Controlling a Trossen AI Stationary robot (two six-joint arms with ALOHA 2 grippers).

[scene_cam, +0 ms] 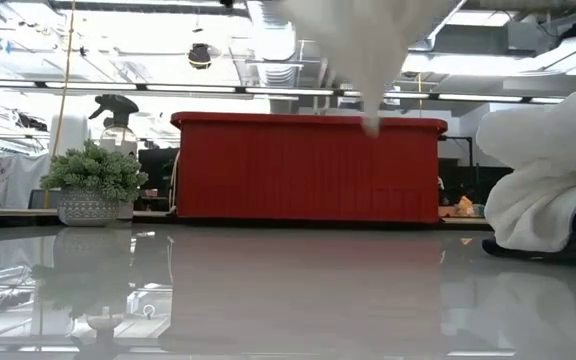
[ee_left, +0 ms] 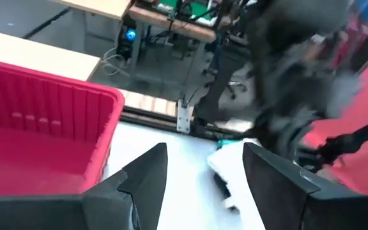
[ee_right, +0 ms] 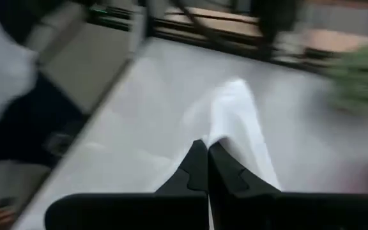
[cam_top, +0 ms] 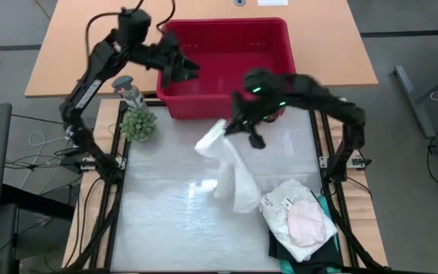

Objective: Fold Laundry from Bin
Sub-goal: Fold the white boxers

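Observation:
The red bin stands at the table's far edge, also seen in the low view. My right gripper hangs in front of it, shut on a white garment that droops over the table's middle. My left gripper hovers open above the bin's left part, with nothing between its fingers. A pile of folded laundry, white with a pink piece on top and dark cloth underneath, lies at the near right. My right gripper pinches the white garment between its two shut fingers, at a bunched part near its upper end. How many layers, I cannot tell. The fingers slant downward. The garment hangs slack below them, and its lowest tip is well clear of the table.
A small potted plant and a spray bottle stand at the far left, beside the bin. The folded pile takes up the near right corner. The table's shiny middle and near left hold nothing else.

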